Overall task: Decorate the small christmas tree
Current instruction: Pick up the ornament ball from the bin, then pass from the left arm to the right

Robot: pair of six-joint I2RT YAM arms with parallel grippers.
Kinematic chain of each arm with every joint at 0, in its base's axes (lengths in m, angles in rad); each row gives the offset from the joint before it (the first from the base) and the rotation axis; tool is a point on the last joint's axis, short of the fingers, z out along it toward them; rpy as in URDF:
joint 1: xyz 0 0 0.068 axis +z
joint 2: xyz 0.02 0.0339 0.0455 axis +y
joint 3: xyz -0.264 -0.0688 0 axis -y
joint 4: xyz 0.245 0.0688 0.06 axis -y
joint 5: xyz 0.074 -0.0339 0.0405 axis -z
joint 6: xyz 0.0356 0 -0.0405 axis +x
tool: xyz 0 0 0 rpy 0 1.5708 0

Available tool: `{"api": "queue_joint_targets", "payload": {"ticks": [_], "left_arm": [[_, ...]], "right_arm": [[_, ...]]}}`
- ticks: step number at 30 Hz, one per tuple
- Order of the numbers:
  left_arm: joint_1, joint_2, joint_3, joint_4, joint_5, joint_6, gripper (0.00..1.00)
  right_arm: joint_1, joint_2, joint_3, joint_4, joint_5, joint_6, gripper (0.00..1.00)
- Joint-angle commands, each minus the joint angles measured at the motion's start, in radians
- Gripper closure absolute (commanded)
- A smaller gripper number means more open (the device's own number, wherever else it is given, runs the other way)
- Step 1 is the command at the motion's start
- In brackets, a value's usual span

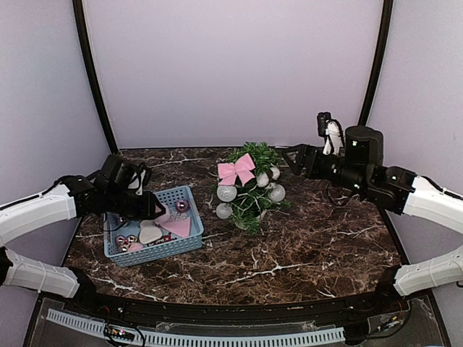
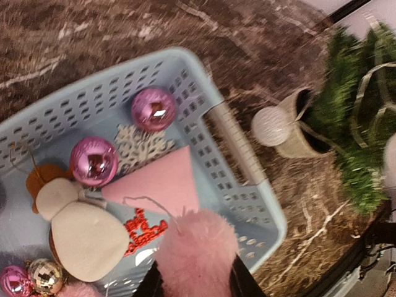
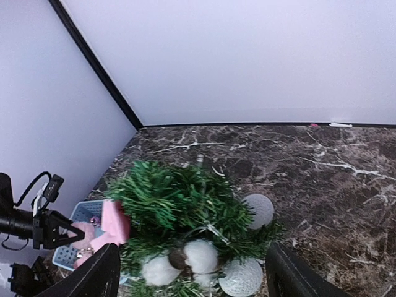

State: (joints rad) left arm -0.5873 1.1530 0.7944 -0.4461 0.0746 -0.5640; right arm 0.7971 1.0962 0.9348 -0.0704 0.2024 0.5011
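The small christmas tree [image 1: 249, 186] stands mid-table in a pale pot [image 2: 296, 137], with a pink bow [image 1: 236, 170] and several silver-white balls [image 1: 226, 193] on it. It also shows in the right wrist view [image 3: 173, 198] and at the right of the left wrist view [image 2: 359, 105]. My left gripper [image 1: 155, 209] is over the light blue basket [image 1: 189, 236], shut on a fluffy pink pom-pom [image 2: 197, 247] with a thin string loop. My right gripper [image 1: 294, 158] is open and empty, just right of the treetop, fingers [image 3: 102, 275] spread wide.
The basket [image 2: 247, 162] holds shiny pink balls [image 2: 93, 161], a white snowflake [image 2: 143, 146], a pink felt triangle [image 2: 162, 182], a felt snowman [image 2: 80, 230], red lettering [image 2: 145, 230] and a small mirror ball [image 2: 44, 276]. Black curved frame posts [image 1: 94, 79] stand at the back corners.
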Motion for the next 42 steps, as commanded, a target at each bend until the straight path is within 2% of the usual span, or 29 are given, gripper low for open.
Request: {"api": "queue_joint_targets", "payload": {"ticks": [1,5,8,11,18,25,29,33,36,42], "left_arm": [[-0.003,-0.115,0.076,0.026,0.083,0.045,0.80],[-0.025,-0.146,0.117,0.099,0.246,0.089,0.81],[-0.082,-0.151,0.149,0.189,0.340,0.087,0.81],[-0.121,-0.141,0.192,0.236,0.383,0.070,0.81],[-0.187,-0.112,0.208,0.404,0.522,0.022,0.80],[-0.233,-0.087,0.222,0.472,0.563,0.007,0.80],[-0.239,-0.086,0.212,0.516,0.570,-0.008,0.80],[-0.239,-0.083,0.208,0.528,0.571,-0.012,0.81],[-0.239,-0.079,0.205,0.539,0.578,-0.016,0.81],[-0.242,-0.070,0.204,0.551,0.593,-0.025,0.81]], "right_arm": [[-0.009,-0.054,0.034,0.110,-0.188,-0.073,0.18],[-0.005,-0.042,0.055,0.169,-0.451,-0.079,0.20],[0.024,-0.015,0.065,0.242,-0.581,-0.049,0.22],[0.088,0.013,0.072,0.306,-0.591,-0.044,0.22],[0.234,0.159,0.160,0.304,-0.538,-0.102,0.20],[0.286,0.301,0.238,0.303,-0.595,-0.120,0.29],[0.298,0.329,0.255,0.298,-0.628,-0.125,0.31],[0.300,0.340,0.256,0.305,-0.673,-0.121,0.38],[0.301,0.348,0.248,0.334,-0.696,-0.104,0.47],[0.301,0.370,0.236,0.409,-0.715,-0.051,0.72]]}}
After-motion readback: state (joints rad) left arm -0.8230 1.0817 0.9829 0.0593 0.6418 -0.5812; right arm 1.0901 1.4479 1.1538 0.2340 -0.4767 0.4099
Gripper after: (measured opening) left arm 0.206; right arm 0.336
